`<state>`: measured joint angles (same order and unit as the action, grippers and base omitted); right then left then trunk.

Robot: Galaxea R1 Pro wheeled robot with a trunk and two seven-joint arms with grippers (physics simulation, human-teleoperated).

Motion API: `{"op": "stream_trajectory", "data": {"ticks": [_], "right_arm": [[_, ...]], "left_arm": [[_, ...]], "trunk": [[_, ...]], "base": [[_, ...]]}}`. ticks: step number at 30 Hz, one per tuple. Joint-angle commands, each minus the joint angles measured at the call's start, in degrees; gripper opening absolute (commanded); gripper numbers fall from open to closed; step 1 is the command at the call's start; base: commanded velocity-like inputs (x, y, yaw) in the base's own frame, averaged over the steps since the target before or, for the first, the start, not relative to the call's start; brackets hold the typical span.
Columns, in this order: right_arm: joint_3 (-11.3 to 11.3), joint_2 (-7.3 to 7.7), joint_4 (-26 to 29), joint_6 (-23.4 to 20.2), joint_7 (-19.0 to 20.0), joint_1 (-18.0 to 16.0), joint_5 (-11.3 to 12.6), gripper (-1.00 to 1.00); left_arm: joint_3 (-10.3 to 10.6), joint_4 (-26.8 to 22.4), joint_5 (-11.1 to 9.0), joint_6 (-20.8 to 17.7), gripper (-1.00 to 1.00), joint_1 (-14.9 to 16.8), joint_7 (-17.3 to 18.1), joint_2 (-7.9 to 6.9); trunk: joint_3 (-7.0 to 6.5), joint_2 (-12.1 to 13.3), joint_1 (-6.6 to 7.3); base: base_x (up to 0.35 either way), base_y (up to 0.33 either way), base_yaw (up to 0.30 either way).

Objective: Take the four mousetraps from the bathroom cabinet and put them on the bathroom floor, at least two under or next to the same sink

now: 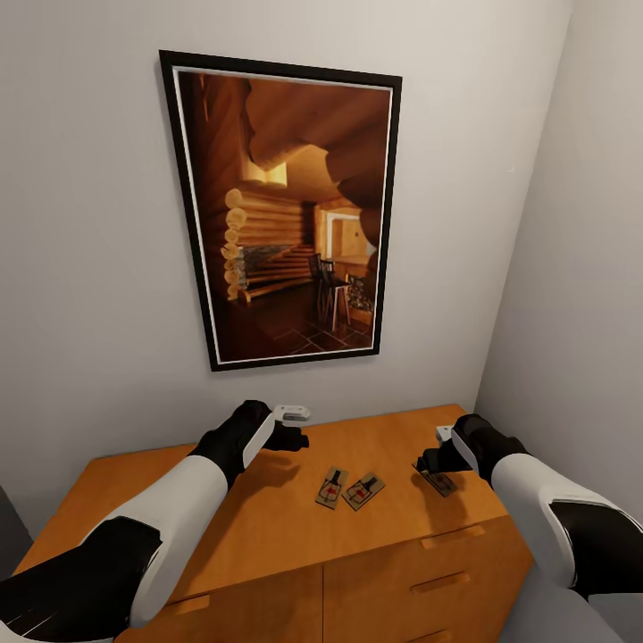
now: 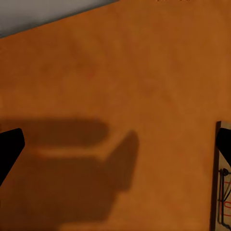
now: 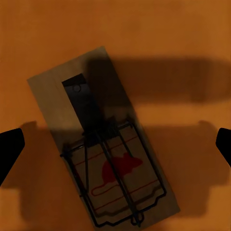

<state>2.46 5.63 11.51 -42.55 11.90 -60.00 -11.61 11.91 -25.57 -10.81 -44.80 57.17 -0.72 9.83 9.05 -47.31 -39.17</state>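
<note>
Orange-brown cabinet (image 1: 268,527) top below me, smooth wood under a framed cabin picture (image 1: 286,210); my right gripper (image 1: 432,466) spread wide, empty, hovering over a flat wooden mousetrap (image 3: 103,139), long axis diagonal to the fingers, red mouse print at one end; my left gripper (image 1: 299,433) open too, over bare wood; two more traps (image 1: 349,488) lie side by side mid-top.

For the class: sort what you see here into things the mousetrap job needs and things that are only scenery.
Belongs to the job:
- small flat brown wooden mousetraps with dark wire: two side by side, one under the right gripper
- orange-brown wooden cabinet
- left gripper and right gripper, both open

Just scenery:
- black-framed log-cabin picture
- pale grey wall
</note>
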Motion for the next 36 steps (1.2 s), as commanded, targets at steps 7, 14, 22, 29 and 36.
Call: {"op": "stream_trajectory", "data": {"ticks": [7,14,22,29,36], "right_arm": [[0.3,0.00,0.1,-0.2,0.4,0.0,-0.7,1.00],[0.3,0.00,0.1,-0.2,0.4,0.0,-0.8,1.00],[0.3,0.00,0.1,-0.2,0.4,0.0,-0.9,1.00],[0.2,0.00,0.3,-0.3,0.4,0.0,-0.9,1.00],[0.1,0.00,0.8,-0.5,0.5,0.0,-0.9,1.00]], "left_arm": [[0.3,-0.1,-0.3,-0.2,1.00,0.1,-0.1,-0.10],[0.2,0.0,-0.3,-0.3,1.00,0.1,-0.1,-0.15],[0.2,0.1,-0.3,-0.3,1.00,0.1,-0.1,-0.16],[0.1,0.1,-0.3,-0.3,1.00,0.1,-0.1,-0.17],[0.1,0.2,-0.2,-0.3,1.00,0.1,-0.1,-0.17]], "trunk": [[0.09,-0.1,-0.01],[0.09,-0.1,-0.01],[0.09,-0.1,-0.01],[0.09,-0.1,-0.01],[0.09,-0.1,-0.01]], "base": [[0.000,0.000,0.000],[0.000,0.000,0.000],[0.000,0.000,0.000],[0.000,0.000,0.000],[0.000,0.000,0.000]]}}
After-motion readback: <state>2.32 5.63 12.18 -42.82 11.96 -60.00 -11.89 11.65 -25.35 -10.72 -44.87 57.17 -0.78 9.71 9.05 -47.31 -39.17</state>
